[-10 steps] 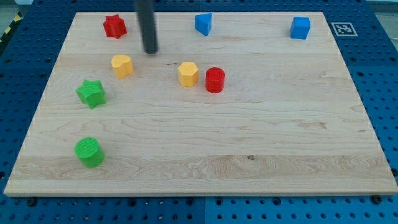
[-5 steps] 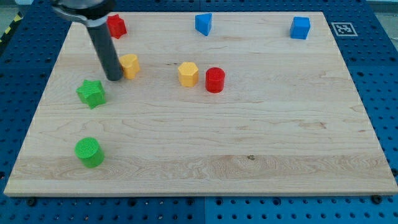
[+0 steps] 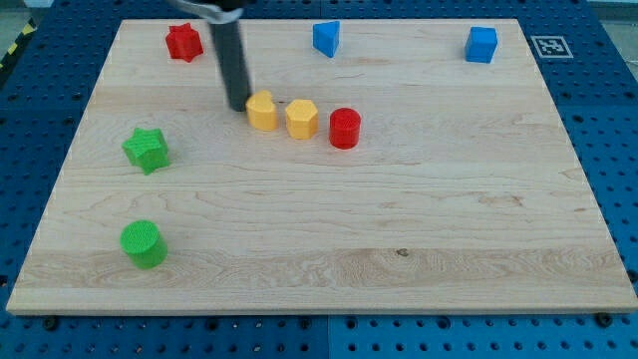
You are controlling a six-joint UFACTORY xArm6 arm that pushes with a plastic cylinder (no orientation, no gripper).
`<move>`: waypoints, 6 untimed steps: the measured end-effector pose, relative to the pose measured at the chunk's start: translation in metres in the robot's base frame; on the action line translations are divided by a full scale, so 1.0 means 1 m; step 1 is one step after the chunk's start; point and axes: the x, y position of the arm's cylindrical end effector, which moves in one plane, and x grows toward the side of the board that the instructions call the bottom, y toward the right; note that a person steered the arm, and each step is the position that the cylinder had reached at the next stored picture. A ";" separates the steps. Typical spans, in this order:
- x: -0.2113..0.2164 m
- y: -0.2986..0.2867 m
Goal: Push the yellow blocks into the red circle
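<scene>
My tip (image 3: 238, 104) stands on the wooden board (image 3: 399, 219), touching the left side of a yellow block (image 3: 262, 111). A second yellow block (image 3: 301, 119), hexagonal, sits just to its right, nearly touching it. The red cylinder (image 3: 345, 129) stands right of that one, with a small gap. The three form a slightly slanted row in the board's upper middle.
A red star (image 3: 183, 42) lies at the top left, a blue block (image 3: 326, 38) at the top middle, a blue cube (image 3: 481, 45) at the top right. A green star (image 3: 147, 150) and a green cylinder (image 3: 144, 244) sit on the left side.
My tip swung round to the left of the left yellow block and pushed it rightward until it sits beside the other yellow block. The other blocks have not moved.
</scene>
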 end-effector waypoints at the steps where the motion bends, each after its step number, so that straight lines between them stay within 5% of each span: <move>1: 0.000 0.025; 3: 0.016 -0.002; 5: 0.026 0.034; 6: 0.032 -0.052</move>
